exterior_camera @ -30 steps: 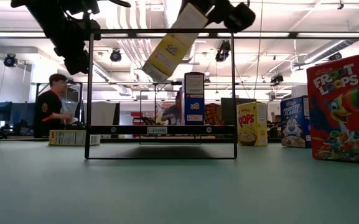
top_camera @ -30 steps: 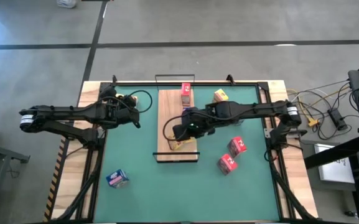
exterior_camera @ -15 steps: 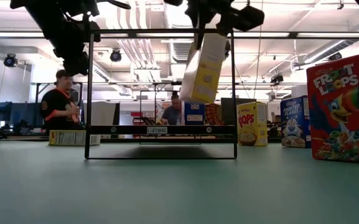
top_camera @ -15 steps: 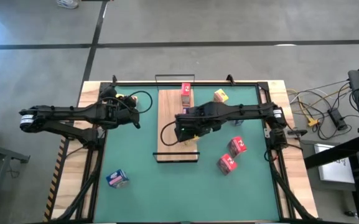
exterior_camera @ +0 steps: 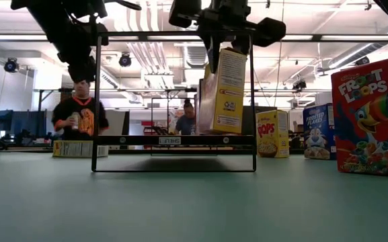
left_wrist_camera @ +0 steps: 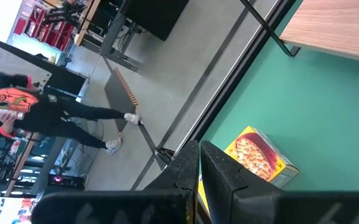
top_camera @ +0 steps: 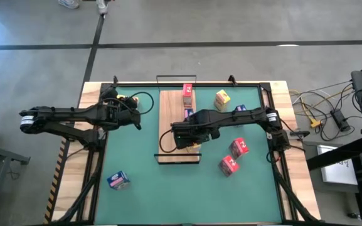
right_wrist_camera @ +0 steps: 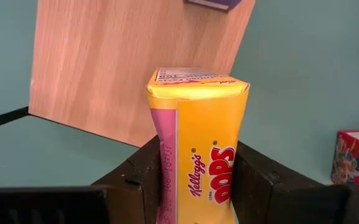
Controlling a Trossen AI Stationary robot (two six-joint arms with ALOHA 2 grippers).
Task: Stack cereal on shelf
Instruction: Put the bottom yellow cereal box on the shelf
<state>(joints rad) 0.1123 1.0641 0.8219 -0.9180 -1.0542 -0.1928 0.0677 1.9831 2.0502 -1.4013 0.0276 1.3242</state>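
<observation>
The shelf (top_camera: 168,107), a long light-wood board in a black wire frame, lies in the middle of the green mat. A red cereal box (top_camera: 187,94) and a blue one (top_camera: 188,114) are on it. My right gripper (top_camera: 179,135) is over the shelf's near half, shut on a yellow cereal box (exterior_camera: 222,91). My left gripper (top_camera: 132,103) waits shut at the far left, above a yellow box (left_wrist_camera: 260,158) lying on the mat. My right gripper pinches the yellow box between its two fingers (right_wrist_camera: 139,171), on two opposite sides near its upper end (right_wrist_camera: 167,168). The fingers come from above, pointing down. The box hangs almost upright below them, its lower end (exterior_camera: 220,129) just above the shelf board (exterior_camera: 173,140).
On the mat right of the shelf are a yellow box (top_camera: 223,97) at the far side and two red boxes (top_camera: 239,147), (top_camera: 229,165) nearer. A blue box (top_camera: 118,180) lies near left. Beyond the table, people stand in the room.
My right gripper has tipped from a slant to pointing almost straight down, sinking and shifting a little toward the table's right edge. The yellow box has swung from strongly tilted to almost upright and come down close to the shelf board.
</observation>
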